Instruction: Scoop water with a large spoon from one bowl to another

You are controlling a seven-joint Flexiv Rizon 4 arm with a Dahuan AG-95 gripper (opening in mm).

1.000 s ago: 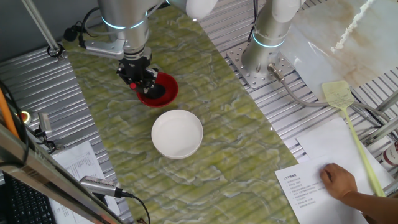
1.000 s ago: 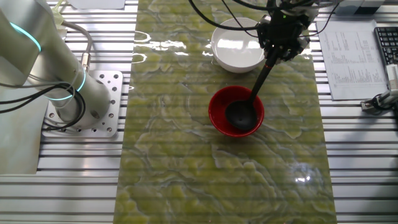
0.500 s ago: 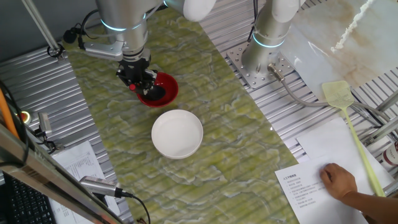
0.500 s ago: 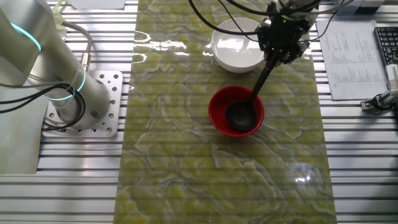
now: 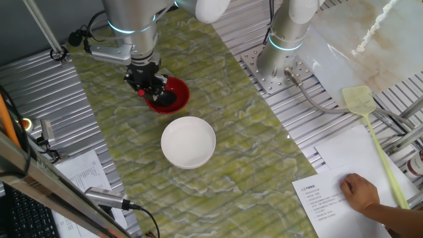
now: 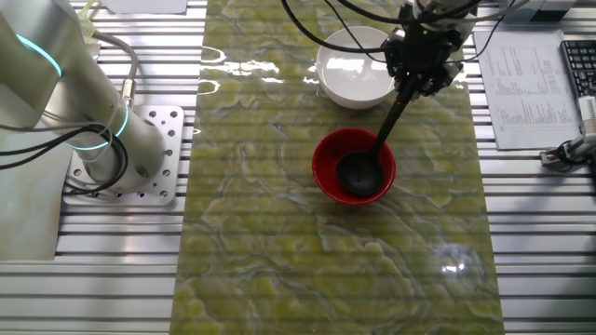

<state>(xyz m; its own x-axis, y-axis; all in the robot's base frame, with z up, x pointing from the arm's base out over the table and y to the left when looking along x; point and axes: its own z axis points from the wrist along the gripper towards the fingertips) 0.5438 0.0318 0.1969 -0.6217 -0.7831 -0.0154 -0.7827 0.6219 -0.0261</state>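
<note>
The small glossy red bowl sits on the green marbled mat. The black ladle has its round scoop down inside the red bowl, and its thin handle slants up to my gripper. The gripper is shut on the upper handle; the red tip shows beside it. The wider white bowl stands next to the red bowl, apart from the ladle. I cannot tell the water level in either bowl.
A second robot arm's base is bolted beside the mat. Papers, a yellow-green fly swatter and a person's hand lie off the mat. A keyboard lies at the right edge in the other fixed view.
The gripper has not shifted toward the white bowl, and the ladle handle stands at the same slant. The scoop stays inside the red bowl.
</note>
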